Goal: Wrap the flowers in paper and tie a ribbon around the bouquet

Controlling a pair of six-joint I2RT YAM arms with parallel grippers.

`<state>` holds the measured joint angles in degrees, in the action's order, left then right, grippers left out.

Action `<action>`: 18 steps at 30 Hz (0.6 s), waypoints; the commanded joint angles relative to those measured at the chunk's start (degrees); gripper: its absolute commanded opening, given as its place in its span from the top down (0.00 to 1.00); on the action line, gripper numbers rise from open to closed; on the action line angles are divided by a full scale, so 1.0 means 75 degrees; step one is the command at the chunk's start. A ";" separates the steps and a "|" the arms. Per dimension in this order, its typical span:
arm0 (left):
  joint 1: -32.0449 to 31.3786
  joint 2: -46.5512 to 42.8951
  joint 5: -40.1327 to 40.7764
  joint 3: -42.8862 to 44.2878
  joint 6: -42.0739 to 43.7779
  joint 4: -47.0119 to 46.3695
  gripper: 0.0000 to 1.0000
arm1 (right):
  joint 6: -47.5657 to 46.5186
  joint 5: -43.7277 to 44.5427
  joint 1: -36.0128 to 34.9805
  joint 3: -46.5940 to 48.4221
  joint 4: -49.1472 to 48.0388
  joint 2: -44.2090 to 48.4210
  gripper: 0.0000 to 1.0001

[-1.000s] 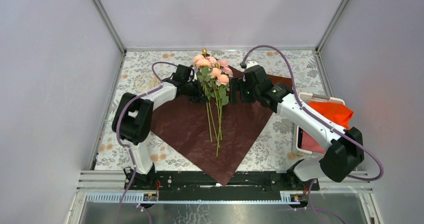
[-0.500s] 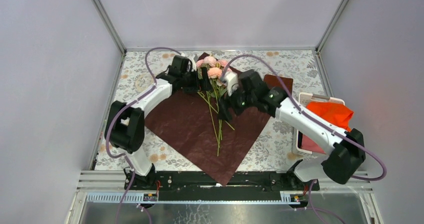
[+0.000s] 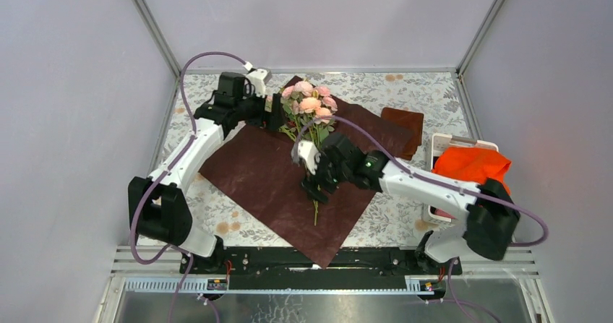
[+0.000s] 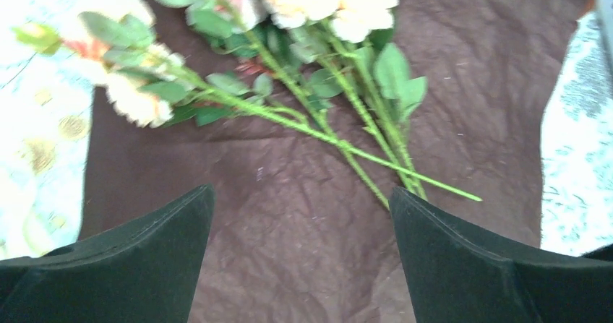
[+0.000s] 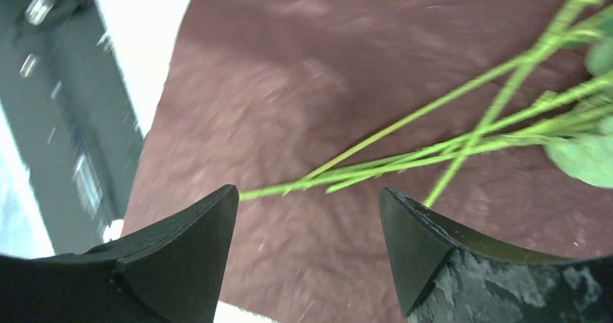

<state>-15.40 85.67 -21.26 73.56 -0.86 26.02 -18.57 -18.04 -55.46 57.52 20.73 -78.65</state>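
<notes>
Over flowers (image 3: 309, 105), right hand (image 3: 315, 190) tilted down, jaws wide

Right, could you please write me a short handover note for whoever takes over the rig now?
Left gripper: open, empty, near the flowers, at the head end.
Right gripper: open, empty, over their stems.
Flowers lie loose on the paper, heads toward its far corner; paper flat, dark side up.
Done: flowers set on paper.
Left: wrap the paper, then tie the ribbon, which I cannot make out in these views.
</notes>
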 commanded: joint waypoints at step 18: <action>0.0982 -0.3310 -0.0902 -0.4131 0.6431 0.2851 0.02 | 0.3267 0.3639 0.1254 0.4567 -0.1885 -0.5936 0.50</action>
<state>-7.77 60.58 -28.12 47.57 39.64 44.07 5.06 4.21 -46.26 86.83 8.25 -121.03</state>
